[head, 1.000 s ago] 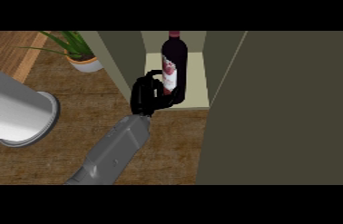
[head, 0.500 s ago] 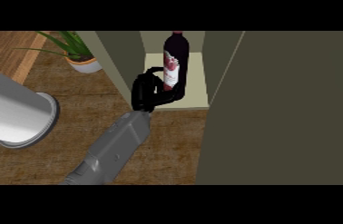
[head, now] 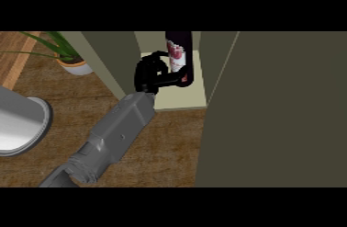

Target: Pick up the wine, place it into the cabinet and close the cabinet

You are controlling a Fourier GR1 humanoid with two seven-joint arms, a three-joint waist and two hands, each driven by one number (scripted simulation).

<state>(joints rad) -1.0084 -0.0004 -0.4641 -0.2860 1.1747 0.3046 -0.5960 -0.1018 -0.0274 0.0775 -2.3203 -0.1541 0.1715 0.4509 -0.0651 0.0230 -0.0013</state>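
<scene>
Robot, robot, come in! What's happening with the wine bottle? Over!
One hand curled round the wine bottle, inside the open cabinet. Other hand not in view. Cabinet door open. Nothing in the way.

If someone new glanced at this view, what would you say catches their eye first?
Most striking is the dark wine bottle with a red-and-white label, upright just above the pale shelf of the olive-green cabinet at top centre, with the black left hand curled round its lower part. Next comes the cabinet's large open door filling the right side. A potted green plant stands top left.
</scene>
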